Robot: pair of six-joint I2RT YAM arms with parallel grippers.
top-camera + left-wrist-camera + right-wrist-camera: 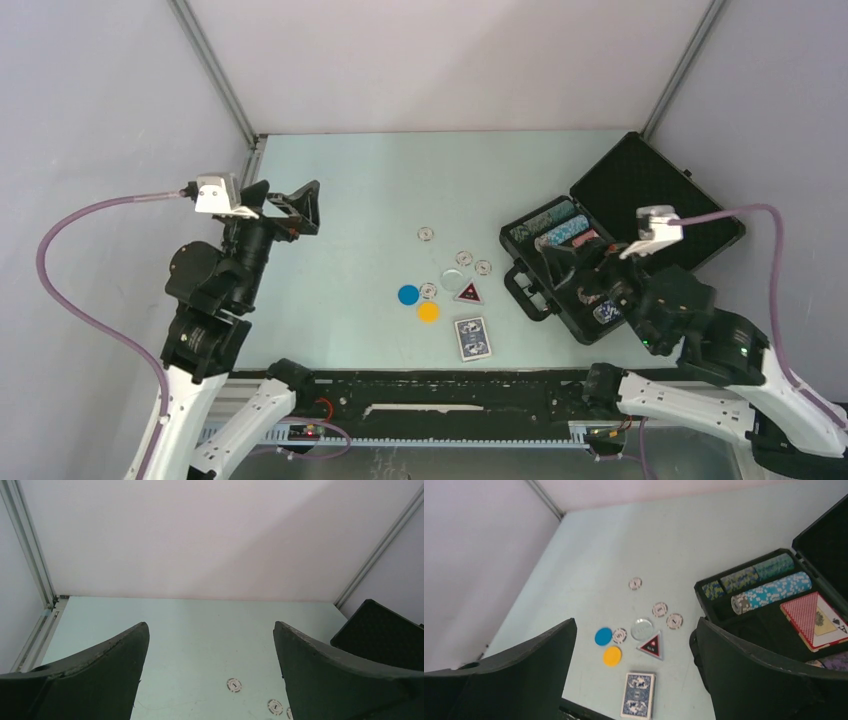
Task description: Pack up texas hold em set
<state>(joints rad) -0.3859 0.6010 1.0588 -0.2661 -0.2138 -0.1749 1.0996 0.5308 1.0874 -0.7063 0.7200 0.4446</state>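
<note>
Nearest us lies the blue-backed card deck (472, 337); beyond it a yellow disc (428, 312) and a red triangular marker (468, 292), lettering unreadable. Open black case (655, 185) sits right, chip rows (560, 225) inside. Left gripper (211, 625), right gripper (636, 621): both spread wide, empty.

The pale green table (340, 190) carries an open black case (645, 185) on its right side, set at an angle to the edges. Near the middle lie four loose white chips (464, 257): one alone farthest back, two close together, and one just beside a blue disc (408, 294). A yellow disc (428, 312) sits in front of that pair. A clear disc (452, 278) seems to touch the red triangular marker (469, 292). The blue-backed card deck (472, 337) lies nearest the front edge.
</note>
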